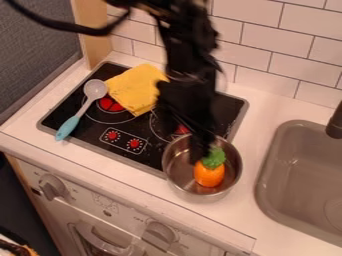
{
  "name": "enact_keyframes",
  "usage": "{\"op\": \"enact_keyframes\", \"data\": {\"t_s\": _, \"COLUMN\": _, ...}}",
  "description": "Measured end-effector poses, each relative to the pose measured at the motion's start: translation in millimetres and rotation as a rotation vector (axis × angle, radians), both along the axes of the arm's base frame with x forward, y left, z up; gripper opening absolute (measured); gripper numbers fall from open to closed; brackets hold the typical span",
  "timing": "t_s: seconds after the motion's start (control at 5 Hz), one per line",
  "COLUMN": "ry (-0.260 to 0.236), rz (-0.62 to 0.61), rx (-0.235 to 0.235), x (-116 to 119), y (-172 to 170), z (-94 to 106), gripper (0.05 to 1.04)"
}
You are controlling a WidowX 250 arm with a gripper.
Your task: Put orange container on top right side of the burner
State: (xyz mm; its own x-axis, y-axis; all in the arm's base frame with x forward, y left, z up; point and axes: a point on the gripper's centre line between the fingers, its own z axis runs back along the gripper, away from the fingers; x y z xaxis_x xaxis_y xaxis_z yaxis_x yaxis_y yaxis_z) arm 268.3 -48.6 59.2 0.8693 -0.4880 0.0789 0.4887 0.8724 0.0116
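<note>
Nearest the camera, as I see it from my station, is the white toy oven front, with grey knobs and a handle. Above it extends the white surface, backed by a white tiled wall. My black arm enters from the top edge; its gripper points down into the pot, beside the carrot-like item's green top. Whether the gripper is wide, narrow or holding anything, I cannot tell. Left of centre, the black stovetop is set into the surface; at right is the grey sink, a dark faucet at its edge. The metal pot overlaps the stovetop's front right corner. A yellow cloth lies over the rear left part of the stovetop. Beside it, a spoon lies along the left side, grey bowl towards the back, turquoise handle towards the front. The task's thing, an orange carrot-like item, is inside the pot, right of its middle.
</note>
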Motion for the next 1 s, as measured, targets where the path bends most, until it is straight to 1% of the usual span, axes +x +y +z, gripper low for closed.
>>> {"op": "enact_keyframes", "data": {"t_s": 0.2, "ry": -0.005, "rz": -0.019, "rx": -0.002, "x": 3, "y": -16, "z": -1.8, "gripper": 1.001}}
{"op": "enact_keyframes", "data": {"t_s": 0.4, "ry": 0.003, "rz": -0.034, "rx": 0.011, "x": 3, "y": -25, "z": -9.3, "gripper": 1.001}}
{"op": "enact_keyframes", "data": {"t_s": 0.6, "ry": 0.019, "rz": -0.014, "rx": 0.029, "x": 5, "y": -23, "z": -19.0, "gripper": 1.001}}
{"op": "enact_keyframes", "data": {"t_s": 0.8, "ry": 0.021, "rz": -0.014, "rx": 0.045, "x": 7, "y": -21, "z": -26.3, "gripper": 0.947}}
{"op": "enact_keyframes", "data": {"t_s": 1.0, "ry": 0.008, "rz": -0.009, "rx": 0.045, "x": 9, "y": -19, "z": -26.1, "gripper": 0.679}}
